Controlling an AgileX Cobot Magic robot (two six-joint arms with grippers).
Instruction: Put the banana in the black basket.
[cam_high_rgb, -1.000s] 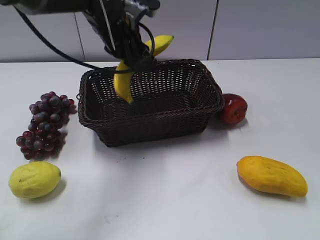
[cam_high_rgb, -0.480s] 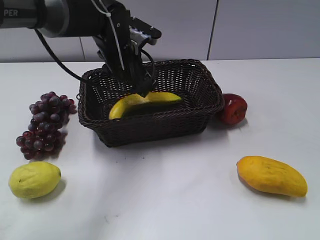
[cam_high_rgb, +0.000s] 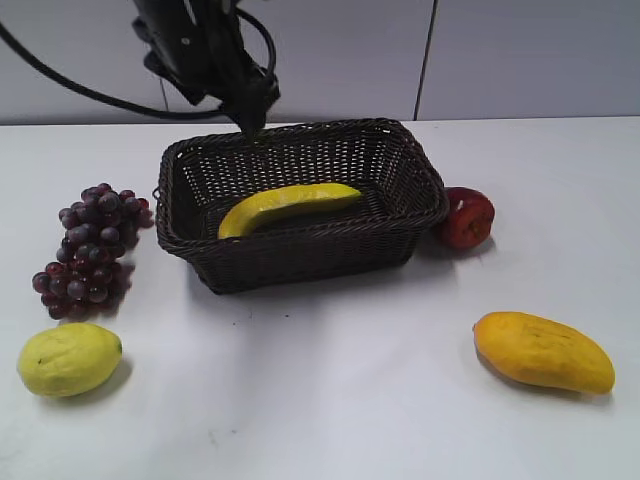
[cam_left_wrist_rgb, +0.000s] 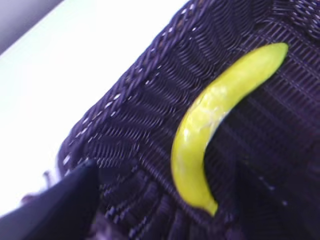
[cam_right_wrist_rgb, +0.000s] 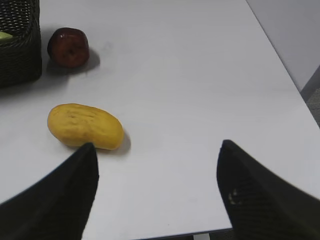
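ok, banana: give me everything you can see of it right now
The banana is long, curved, bright yellow and glossy, with a greenish tip in the left wrist view. It looks whole and unpeeled. It lies flat along the floor of the black basket, lengthwise, its ends near the left and right walls. Nothing grips it: the left gripper hangs above the basket's back rim, clear of the fruit. Only the wicker appears to touch it.

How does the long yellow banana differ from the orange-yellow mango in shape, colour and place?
The long curved bright-yellow banana is slender, while the orange-yellow mango is stubby and plump. The banana lies inside the dark woven wicker basket; the mango lies on the bare white table, right of the basket. Neither gripper holds either fruit.
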